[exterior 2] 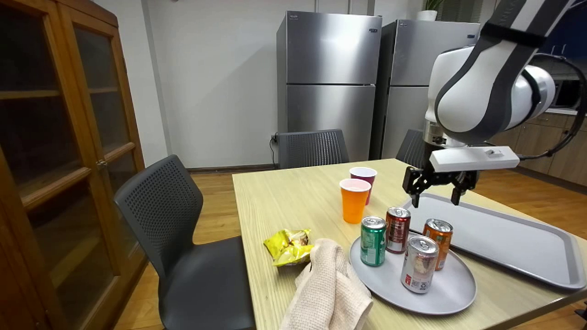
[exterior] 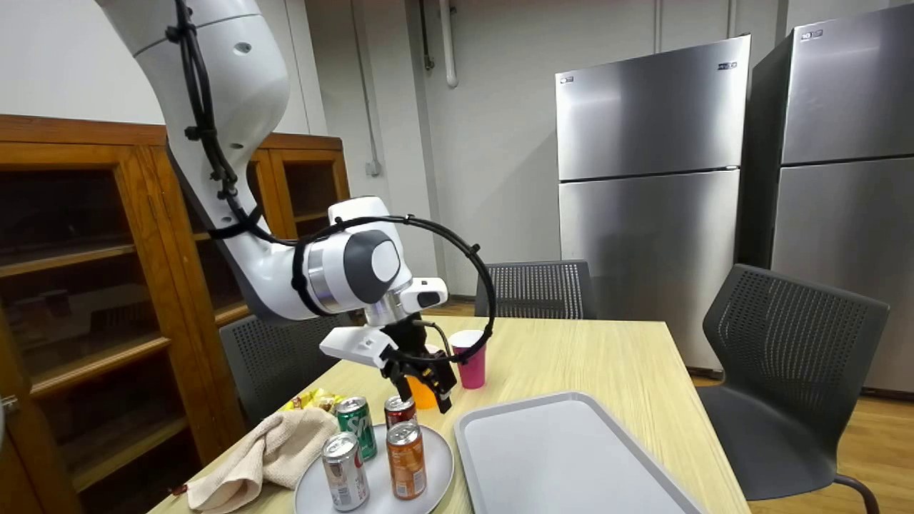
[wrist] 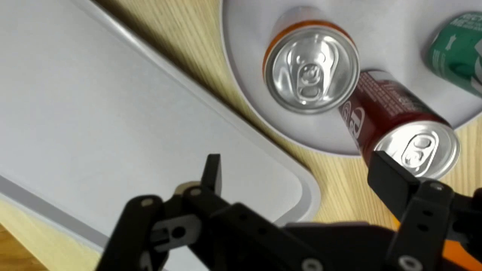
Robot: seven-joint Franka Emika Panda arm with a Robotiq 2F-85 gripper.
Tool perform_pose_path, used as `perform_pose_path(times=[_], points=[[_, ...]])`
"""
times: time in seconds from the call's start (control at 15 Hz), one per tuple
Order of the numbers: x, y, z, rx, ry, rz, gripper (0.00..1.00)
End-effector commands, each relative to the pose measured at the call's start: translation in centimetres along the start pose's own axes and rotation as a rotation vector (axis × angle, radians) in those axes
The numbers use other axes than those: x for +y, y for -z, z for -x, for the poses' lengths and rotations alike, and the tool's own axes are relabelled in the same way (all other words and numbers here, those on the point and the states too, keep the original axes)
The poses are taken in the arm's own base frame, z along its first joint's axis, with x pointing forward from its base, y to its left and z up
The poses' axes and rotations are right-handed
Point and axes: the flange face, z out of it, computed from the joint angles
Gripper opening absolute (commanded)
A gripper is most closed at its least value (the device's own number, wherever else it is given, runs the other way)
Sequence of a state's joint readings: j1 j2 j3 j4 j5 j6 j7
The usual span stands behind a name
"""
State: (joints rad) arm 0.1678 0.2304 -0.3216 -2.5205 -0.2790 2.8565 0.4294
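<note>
Four cans (exterior 2: 419, 263) stood on one plate (exterior 2: 385, 287) beside one tray (exterior 2: 504, 238), two cups (exterior 2: 354, 205) nearby. One claw (exterior 2: 435, 200) hung near the red can (exterior 2: 397, 232), its jaws wide apart.

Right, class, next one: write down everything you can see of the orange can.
The orange can looks like metal, with orange sides bearing pale printing too small to read, and a silvery lid whose pull tab lies flat, apparently unopened. It stands upright on the plate, toward the side facing the tray. Only the plate appears to touch it; the open end effector is apart from it.
</note>
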Motion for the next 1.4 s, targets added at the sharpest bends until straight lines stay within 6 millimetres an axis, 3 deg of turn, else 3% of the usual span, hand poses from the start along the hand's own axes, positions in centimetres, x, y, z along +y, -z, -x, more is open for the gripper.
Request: perform_pose_path(times=[0.0, 0.47, 0.53, 1.33], points=[[3.1, 3.2, -2.0, 0.045, 0.009, -0.027, 1.0], [9.4, 6.1, -5.8, 0.133, 0.015, -0.069, 1.0], [8.8, 4.9, -5.1, 0.12, -0.008, -0.052, 1.0], [9.0, 4.6, -5.1, 0.115, -0.004, -0.052, 1.0]])
